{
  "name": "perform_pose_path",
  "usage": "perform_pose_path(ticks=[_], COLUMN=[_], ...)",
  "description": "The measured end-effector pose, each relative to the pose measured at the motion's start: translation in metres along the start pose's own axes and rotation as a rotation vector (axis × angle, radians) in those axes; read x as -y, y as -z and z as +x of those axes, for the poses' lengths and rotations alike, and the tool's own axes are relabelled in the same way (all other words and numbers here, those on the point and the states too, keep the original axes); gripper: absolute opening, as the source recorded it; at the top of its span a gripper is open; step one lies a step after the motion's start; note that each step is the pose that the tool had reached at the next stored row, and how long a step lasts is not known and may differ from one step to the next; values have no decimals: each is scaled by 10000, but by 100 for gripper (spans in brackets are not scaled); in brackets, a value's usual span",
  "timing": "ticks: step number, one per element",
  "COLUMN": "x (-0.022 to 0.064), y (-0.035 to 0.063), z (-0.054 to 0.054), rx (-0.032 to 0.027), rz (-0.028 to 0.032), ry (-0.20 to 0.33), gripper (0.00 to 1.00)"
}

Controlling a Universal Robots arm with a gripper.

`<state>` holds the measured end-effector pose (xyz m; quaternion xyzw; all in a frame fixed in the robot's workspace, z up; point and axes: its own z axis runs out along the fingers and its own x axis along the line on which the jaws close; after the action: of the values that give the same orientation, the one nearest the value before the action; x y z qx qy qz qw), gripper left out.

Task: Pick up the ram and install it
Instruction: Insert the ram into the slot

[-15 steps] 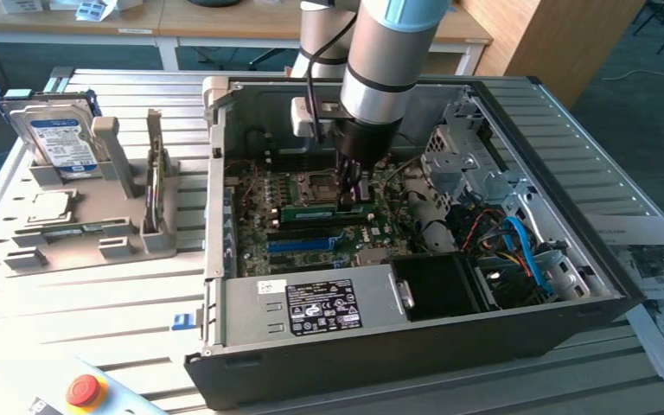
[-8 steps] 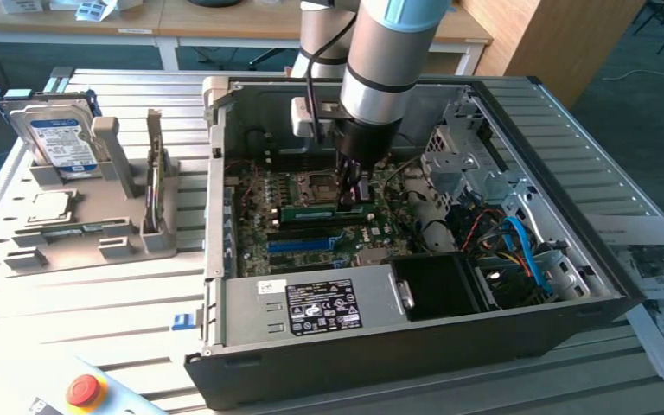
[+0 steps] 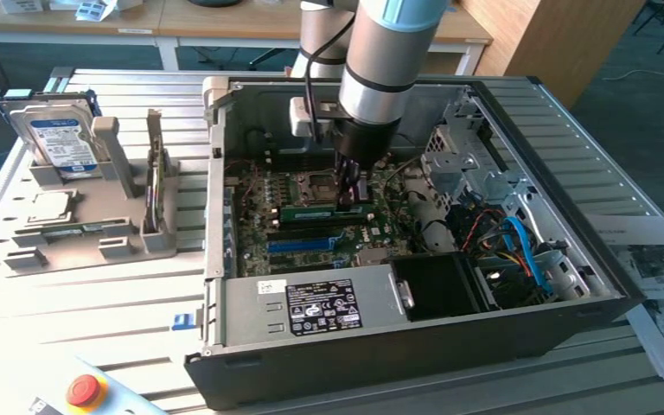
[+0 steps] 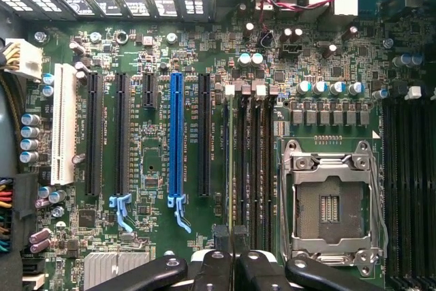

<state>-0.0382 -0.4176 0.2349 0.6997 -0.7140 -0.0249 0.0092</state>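
Closest to the wrist lens, the gripper [image 4: 232, 238] is pressing its black fingers nearly together. In the exterior view it [image 3: 351, 183] is reaching deep into the computer case [image 3: 424, 346], pinching the ram [image 3: 322, 210]. The stick is lying along the memory slots [image 4: 253, 168], just beside the processor socket [image 4: 330, 199]. To my eye, seating is the job in hand: the stick is needing to be square to its slot, with pressure going straight down and evenly. Whether it is already sitting home I cannot tell, since the arm is covering one end. From above, its edge is proving hard to pick out among the dark slots. Another green stick [image 3: 153, 186] is standing in a rack outside the case.
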Motion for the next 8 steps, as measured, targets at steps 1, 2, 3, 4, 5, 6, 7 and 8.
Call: perform_pose_path(ticks=[1,2,3,4,5,6,7,8], x=[0,0,0,0,0,0,0,0], y=[-4,-7,-10,-13,-14,-14,-14,-14], z=[0,0,0,0,0,0,0,0], rx=[2,2,1,2,0,0,0,0], rz=[0,1,2,3,3,3,3,3], ry=[-1,0,0,-1,-1,-1,-1,-1], gripper=[12,12,12,12,12,12,12,12])
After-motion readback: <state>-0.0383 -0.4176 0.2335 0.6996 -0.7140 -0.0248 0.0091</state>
